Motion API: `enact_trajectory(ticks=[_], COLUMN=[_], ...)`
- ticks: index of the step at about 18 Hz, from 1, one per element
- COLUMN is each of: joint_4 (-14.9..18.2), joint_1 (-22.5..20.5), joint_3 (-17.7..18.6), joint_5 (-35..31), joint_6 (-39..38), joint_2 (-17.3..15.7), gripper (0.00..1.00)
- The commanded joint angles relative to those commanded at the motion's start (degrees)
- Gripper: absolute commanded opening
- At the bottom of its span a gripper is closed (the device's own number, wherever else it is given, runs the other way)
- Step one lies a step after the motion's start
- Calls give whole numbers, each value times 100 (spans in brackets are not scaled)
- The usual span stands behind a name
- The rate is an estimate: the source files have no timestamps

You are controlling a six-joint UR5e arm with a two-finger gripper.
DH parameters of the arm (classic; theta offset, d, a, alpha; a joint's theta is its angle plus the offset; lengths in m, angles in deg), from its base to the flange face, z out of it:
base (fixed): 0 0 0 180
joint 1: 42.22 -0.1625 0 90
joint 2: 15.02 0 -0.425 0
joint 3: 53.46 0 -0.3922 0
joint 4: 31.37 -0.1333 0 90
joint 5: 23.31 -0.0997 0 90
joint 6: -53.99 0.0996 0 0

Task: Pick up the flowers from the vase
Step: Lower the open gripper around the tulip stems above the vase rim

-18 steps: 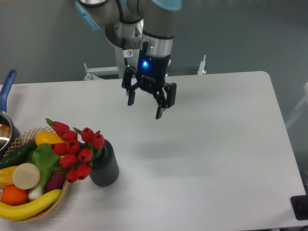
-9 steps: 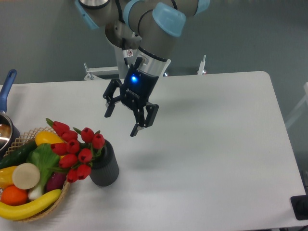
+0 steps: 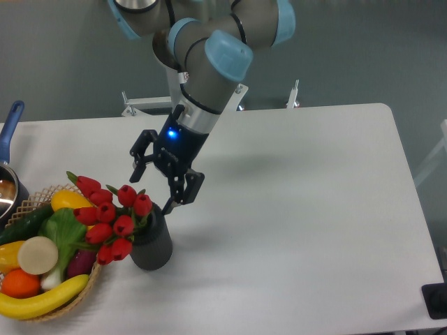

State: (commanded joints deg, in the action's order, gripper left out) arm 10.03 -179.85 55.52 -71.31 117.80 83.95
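Nearby, a basket (image 3: 28, 204) crowds the flowers (image 3: 110, 220); the claw (image 3: 151, 188) hangs spread wide.

Robot lab, white table (image 3: 314, 209), plain grey wall (image 3: 363, 49), industrial arm (image 3: 209, 63)

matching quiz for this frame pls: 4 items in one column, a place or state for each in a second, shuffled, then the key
1. flowers
2. vase
3. gripper
4. banana

A. open, above the table
B. in the basket, front edge
C. standing on the white table
D. leaning left out of the vase

Pairs: 1-D, 2-C, 3-A, 4-B
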Motion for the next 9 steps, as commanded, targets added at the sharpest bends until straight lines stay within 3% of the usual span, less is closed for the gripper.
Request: enact_trajectory(ticks=[9], joint_4=[-44], joint_1=[26], joint_3=[-141], joint_5=[106], joint_6=[0], joint_2=[255], gripper=[100])
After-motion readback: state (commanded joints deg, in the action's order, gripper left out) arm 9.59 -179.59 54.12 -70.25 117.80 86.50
